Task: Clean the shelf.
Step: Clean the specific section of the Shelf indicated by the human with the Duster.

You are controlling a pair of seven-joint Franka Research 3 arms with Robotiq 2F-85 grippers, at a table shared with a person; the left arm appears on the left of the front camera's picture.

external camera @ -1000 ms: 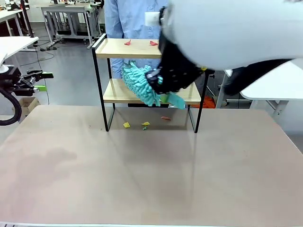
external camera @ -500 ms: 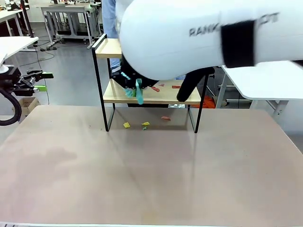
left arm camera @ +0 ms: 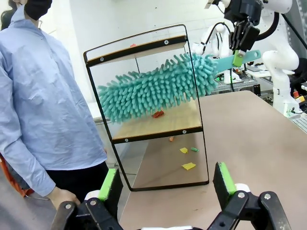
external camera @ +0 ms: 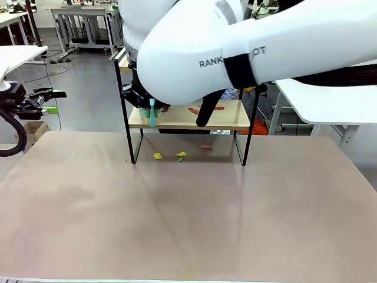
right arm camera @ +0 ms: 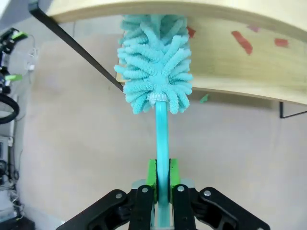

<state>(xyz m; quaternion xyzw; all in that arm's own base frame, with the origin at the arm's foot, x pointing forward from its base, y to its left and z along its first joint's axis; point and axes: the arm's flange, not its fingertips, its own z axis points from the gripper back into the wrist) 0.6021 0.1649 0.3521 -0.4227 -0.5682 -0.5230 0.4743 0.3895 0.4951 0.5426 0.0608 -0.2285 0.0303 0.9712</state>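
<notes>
Small two-tier shelf, light wooden boards on a thin black metal frame, sits at the far middle of the beige worktop, with a person right behind it. The right tool is clamped on the handle of a fluffy teal microfibre duster, whose head is between the boards. Red paper scraps are on the lower board and yellow scraps on the worktop underneath. The left tool hangs off to the side, spread wide.

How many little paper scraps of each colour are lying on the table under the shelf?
yellow scraps: 2
green scrap: 1
orange scrap: 1
Total: 4
</notes>
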